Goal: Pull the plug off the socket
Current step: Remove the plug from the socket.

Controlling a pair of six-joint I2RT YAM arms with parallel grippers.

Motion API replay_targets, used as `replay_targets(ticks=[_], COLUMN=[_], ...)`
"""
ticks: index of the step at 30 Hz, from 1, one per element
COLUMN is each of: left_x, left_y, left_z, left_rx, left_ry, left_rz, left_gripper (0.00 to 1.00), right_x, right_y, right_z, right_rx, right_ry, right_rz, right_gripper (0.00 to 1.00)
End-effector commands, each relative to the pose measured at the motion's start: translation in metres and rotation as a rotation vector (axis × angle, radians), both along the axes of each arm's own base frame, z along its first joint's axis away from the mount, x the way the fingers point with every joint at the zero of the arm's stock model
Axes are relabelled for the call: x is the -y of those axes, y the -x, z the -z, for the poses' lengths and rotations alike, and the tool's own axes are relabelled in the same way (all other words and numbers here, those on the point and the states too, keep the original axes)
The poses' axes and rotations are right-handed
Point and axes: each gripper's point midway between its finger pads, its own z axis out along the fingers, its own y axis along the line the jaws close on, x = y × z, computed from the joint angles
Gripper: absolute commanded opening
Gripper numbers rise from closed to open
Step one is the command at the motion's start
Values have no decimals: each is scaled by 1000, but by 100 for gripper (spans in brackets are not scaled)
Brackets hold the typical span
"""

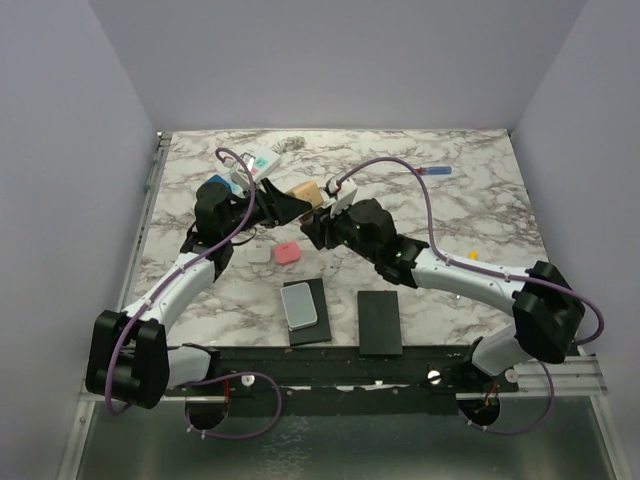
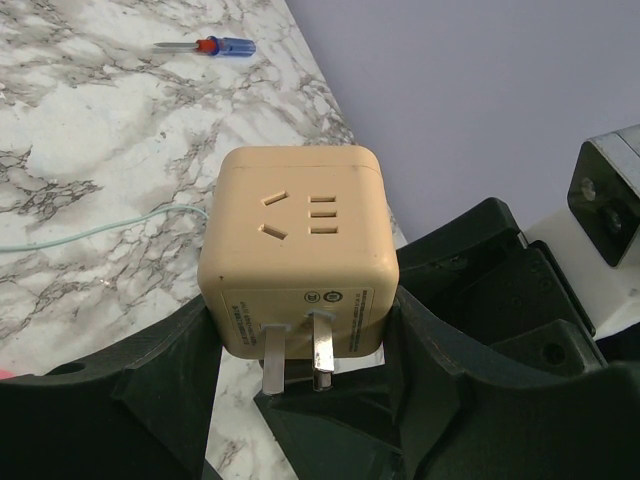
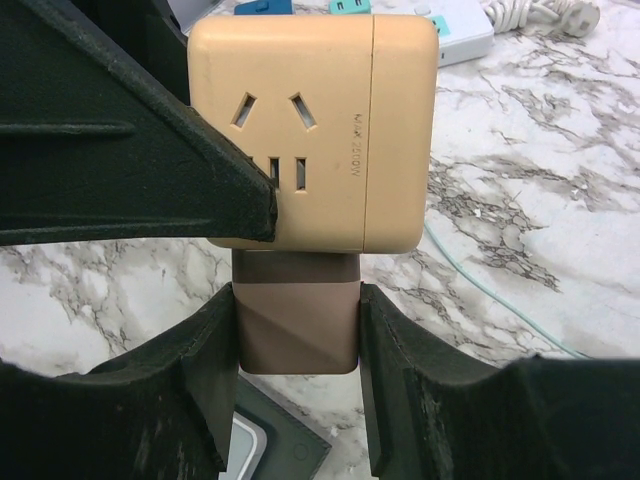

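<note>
marble tabletop point(image 1: 470, 200), lilac walls point(image 1: 340, 60), white power strip point(image 1: 262, 160) near back edge

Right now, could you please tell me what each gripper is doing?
Left gripper: closed on the beige cube adapter.
Right gripper: closed on the brown plug.

The cube adapter point(image 2: 295, 235) is tan, the plug point(image 3: 298, 315) brown, the table point(image 1: 470, 200) grey-veined white marble
</note>
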Motion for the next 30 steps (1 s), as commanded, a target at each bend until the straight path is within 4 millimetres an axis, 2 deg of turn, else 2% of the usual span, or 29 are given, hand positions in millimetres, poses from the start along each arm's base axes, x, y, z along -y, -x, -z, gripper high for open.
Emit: replay_targets(ticks=[1, 8, 17, 30], left_x=[-46, -47, -51, -53], left_y=[-45, -45, -46, -46], left_z=[-40, -41, -41, -41], left_rx=[192, 193, 194, 194], left_ry=[-20, -12, -10, -7], left_rz=[-252, -263, -277, -281], left_gripper=[0, 0, 0, 0], right_x=[24, 30, 20, 22], right_y=[9, 6, 21, 22], right_z=[18, -2, 20, 26], right_rx=[-23, -30, -102, -114], right_ry=[103, 32, 19, 33], right_rz=[18, 79, 5, 13], right_gripper=[1, 1, 1, 1])
